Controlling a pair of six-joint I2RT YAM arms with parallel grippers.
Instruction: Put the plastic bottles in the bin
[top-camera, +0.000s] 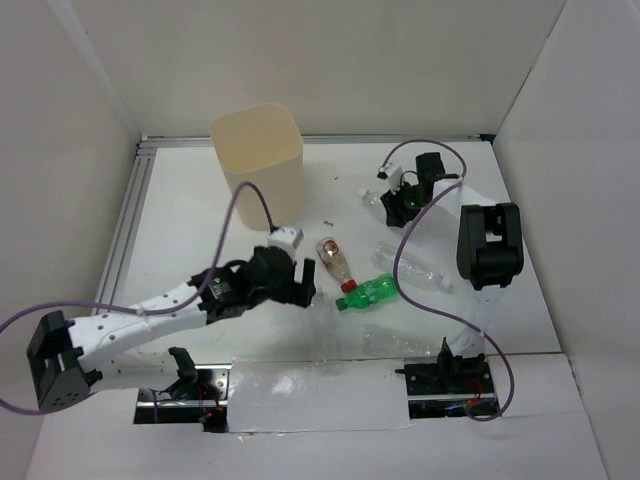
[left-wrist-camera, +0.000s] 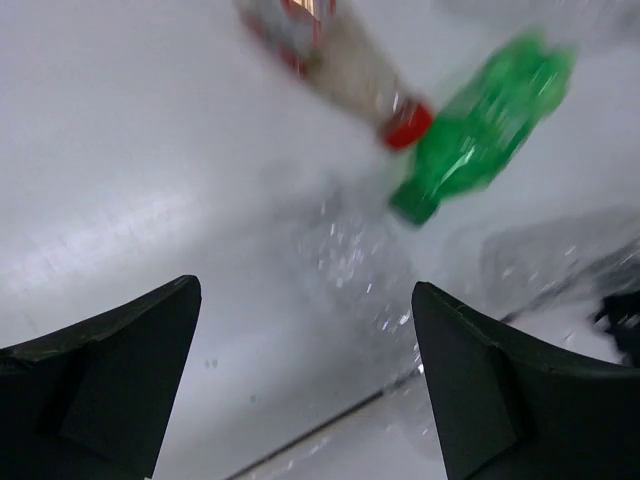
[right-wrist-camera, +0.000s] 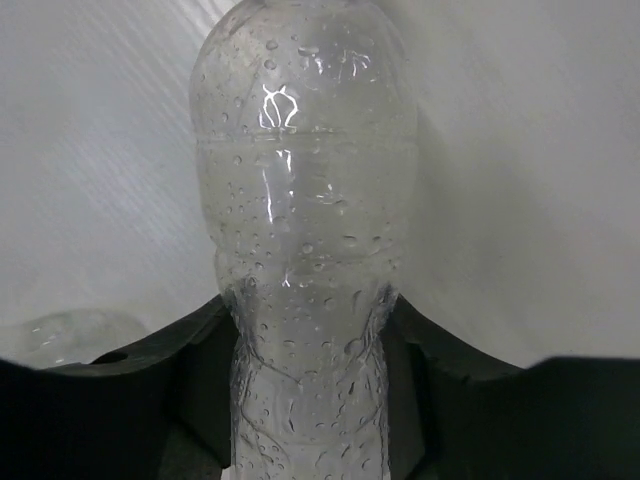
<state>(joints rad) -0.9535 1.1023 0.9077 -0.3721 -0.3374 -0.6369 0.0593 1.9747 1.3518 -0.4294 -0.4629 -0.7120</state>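
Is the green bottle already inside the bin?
No, the green bottle lies on its side on the table, apart from the bin.

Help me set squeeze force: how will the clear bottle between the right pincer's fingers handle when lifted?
The clear bottle looks empty apart from droplets, so it is probably light. Its wall narrows where the right pincer holds it, so it likely dents easily. The smooth, wet-looking plastic may slip.
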